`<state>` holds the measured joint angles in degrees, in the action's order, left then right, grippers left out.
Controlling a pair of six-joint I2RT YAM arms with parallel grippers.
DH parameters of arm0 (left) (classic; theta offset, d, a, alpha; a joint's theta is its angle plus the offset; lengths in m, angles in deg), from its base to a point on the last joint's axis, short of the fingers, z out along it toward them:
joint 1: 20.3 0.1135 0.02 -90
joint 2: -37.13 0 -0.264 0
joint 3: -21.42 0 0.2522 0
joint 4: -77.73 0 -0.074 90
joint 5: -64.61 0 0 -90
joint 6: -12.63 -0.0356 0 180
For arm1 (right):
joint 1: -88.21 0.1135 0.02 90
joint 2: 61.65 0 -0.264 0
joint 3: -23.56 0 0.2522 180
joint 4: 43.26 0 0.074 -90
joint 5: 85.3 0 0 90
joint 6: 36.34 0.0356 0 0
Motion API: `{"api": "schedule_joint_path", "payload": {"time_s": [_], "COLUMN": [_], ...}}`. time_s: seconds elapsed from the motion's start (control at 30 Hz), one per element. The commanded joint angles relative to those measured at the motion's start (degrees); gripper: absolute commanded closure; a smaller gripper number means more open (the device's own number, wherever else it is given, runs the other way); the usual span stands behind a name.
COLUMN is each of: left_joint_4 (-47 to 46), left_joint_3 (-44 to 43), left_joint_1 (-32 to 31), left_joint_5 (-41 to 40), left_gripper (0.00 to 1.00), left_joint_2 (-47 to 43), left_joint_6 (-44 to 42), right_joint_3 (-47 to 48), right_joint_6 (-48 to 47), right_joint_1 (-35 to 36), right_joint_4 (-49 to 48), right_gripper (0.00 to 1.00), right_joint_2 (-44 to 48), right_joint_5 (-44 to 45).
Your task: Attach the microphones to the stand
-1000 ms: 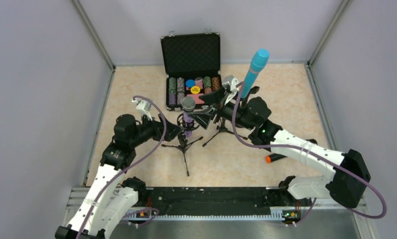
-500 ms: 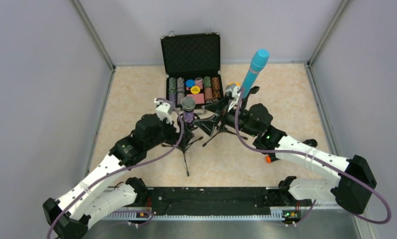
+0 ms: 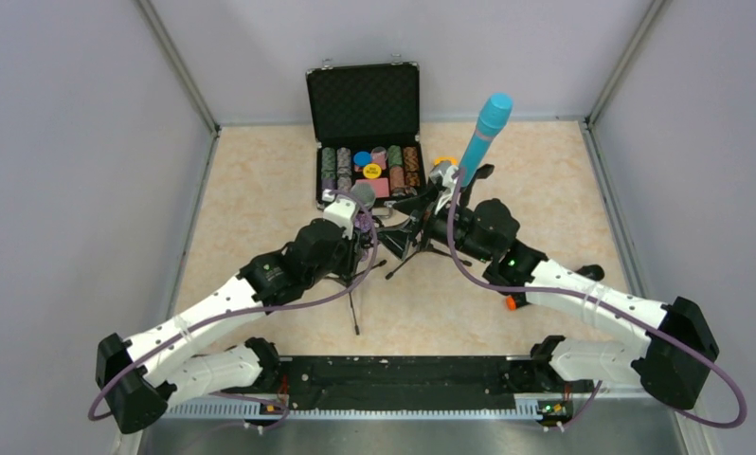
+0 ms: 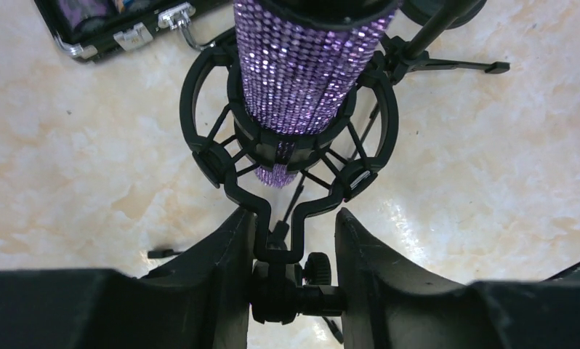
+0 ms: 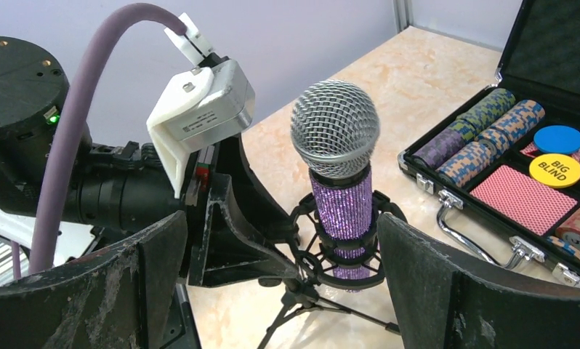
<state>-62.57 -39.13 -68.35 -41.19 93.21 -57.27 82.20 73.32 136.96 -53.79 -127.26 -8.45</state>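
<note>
A glittery purple microphone [image 4: 309,73] with a grey mesh head [image 5: 336,127] stands upright in the black shock mount [image 4: 200,123] of a tripod stand [image 3: 354,303]. Just under that mount, my left gripper [image 4: 294,283] is shut on the stand's swivel joint, also seen from above [image 3: 363,245]. My right gripper [image 5: 287,291] is open wide, level with the purple microphone, which shows between its fingers but untouched; from above it sits right of the microphone [image 3: 405,220]. The cyan microphone [image 3: 483,133] rises tilted from a second stand [image 3: 422,248]. The black microphone's orange end [image 3: 511,302] peeks out under my right forearm.
An open black case [image 3: 363,95] of poker chips lies behind both stands, its chrome handle [image 5: 483,240] close to the purple microphone's mount. Tripod legs spread over the beige floor between the arms. Grey walls close in the back and both sides.
My left arm shifted slightly at the purple microphone's stand, and its jaws went from open to shut on the joint. The right gripper shifted slightly and stayed open.
</note>
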Motion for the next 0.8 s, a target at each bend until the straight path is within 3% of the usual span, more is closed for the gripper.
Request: {"api": "schedule_joint_path", "payload": {"time_s": [0.0,0.07,0.13,0.77], "left_joint_4": [-0.97,-1.04,-1.15,-4.17], "left_joint_3": [-2.66,-2.35,-1.99,-5.34], "left_joint_1": [-0.95,-0.99,-0.99,-0.95], "left_joint_5": [-3.37,-3.52,-4.03,-18.08], "left_gripper": [0.77,0.92,1.0,1.0], "left_joint_2": [0.17,-0.61,-1.51,-4.62], "left_joint_6": [-1.64,-1.41,-1.17,-3.47], "right_joint_3": [-0.06,-0.14,-0.23,-0.63], "right_joint_6": [0.0,-0.04,-0.08,0.55], "right_joint_1": [0.53,0.54,0.56,0.55], "right_joint_4": [-1.11,-1.07,-1.04,-0.03], "right_gripper": [0.01,0.01,0.01,0.01], "right_joint_2": [2.12,2.11,2.07,2.82], "right_joint_5": [1.06,1.16,1.28,1.83]}}
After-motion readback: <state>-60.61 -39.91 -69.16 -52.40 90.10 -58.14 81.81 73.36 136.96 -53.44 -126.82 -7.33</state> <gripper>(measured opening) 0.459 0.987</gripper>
